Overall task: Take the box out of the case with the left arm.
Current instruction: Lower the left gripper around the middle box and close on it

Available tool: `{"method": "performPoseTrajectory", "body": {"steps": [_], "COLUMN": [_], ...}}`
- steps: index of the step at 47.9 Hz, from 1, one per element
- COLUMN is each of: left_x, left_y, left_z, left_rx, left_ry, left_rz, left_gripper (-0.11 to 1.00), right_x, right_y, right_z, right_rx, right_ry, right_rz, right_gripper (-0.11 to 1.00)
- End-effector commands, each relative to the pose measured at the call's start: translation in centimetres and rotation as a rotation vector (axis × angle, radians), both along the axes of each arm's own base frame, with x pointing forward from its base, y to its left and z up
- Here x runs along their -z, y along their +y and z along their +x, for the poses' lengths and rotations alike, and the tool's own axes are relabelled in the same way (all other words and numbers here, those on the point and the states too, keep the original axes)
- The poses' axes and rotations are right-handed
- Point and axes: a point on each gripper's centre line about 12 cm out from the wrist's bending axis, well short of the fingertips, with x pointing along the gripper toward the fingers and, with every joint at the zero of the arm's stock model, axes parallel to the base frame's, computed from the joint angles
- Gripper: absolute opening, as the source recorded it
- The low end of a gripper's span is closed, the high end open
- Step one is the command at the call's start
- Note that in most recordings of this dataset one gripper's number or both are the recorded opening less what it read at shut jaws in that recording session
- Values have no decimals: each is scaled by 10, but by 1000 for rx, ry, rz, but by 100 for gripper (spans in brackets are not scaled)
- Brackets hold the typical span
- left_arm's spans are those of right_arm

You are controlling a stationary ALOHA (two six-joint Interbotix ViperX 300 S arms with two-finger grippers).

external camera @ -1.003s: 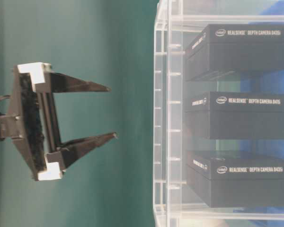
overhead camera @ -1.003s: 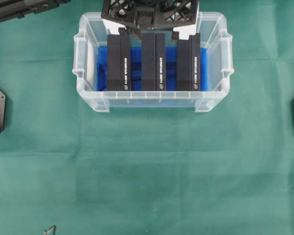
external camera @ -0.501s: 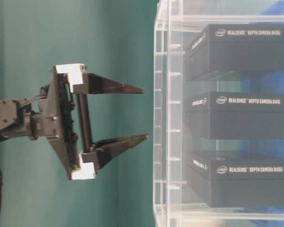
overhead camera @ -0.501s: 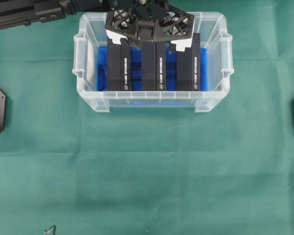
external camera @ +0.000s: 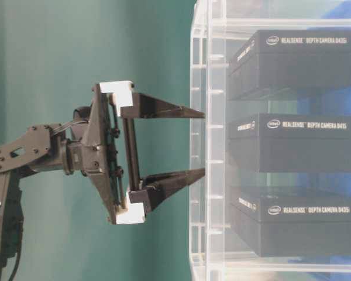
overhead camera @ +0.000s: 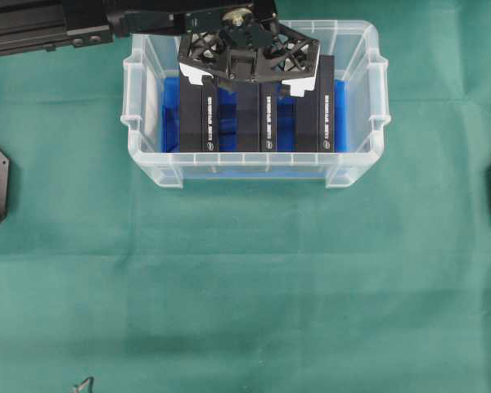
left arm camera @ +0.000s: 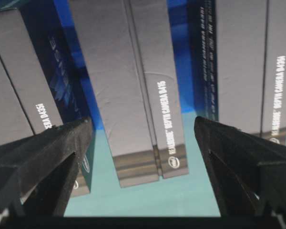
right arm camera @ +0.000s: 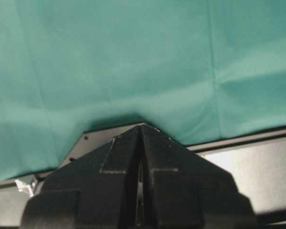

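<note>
Clear case point(overhead camera: 147, 155) sits at 12 o'clock on the green cloth point(overhead camera: 245, 286) in the overhead view, blue cloth lining point(overhead camera: 170, 123) showing at its bottom. Three black boxes stand side by side inside: left box point(overhead camera: 198, 115), middle box point(overhead camera: 255, 119), right box point(overhead camera: 315, 119), each printed with white depth-camera lettering. Left gripper point(overhead camera: 247, 78) hangs over the back half of the case, directly above the middle box, jaws spread wide, nothing between them. White pads flank the middle box, one at its 9 o'clock, one at its 3 o'clock. Table-level view is turned on its side: gripper fingertips point(external camera: 193, 112) are right at the case rim, pointing into it; can't tell from there whether they've crossed the rim. Left wrist view: middle box point(left arm camera: 133, 86) sits centred between the two dark fingers point(left arm camera: 47, 152), clear gap on both sides, no contact. Neighbouring boxes visible at 9 and 3 o'clock of it, blue lining between them. Right gripper point(right arm camera: 140, 157) shows only in its own wrist view, fingers pressed together, parked over bare green cloth, holding nothing.
</note>
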Motion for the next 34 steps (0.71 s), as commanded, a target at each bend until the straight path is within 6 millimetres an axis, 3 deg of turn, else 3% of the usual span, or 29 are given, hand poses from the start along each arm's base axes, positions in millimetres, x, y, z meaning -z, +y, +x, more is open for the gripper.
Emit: {"method": "performPoseTrajectory", "body": {"steps": [1,34], "left_x": [-11,28], "left_y": [3,11], "left_z": [-1,-3], "left_rx": [-4,-19], "left_ry": [-35,-62], "left_rz": [12,17], "left_gripper": [87,87], "right_x": [-7,-6], "right_y": [-1,-1], "right_z": [1,2], "right_rx": [3,4], "right_ry": [-26,-33], "right_rz": [-4,-9], "right_gripper": [0,0]}}
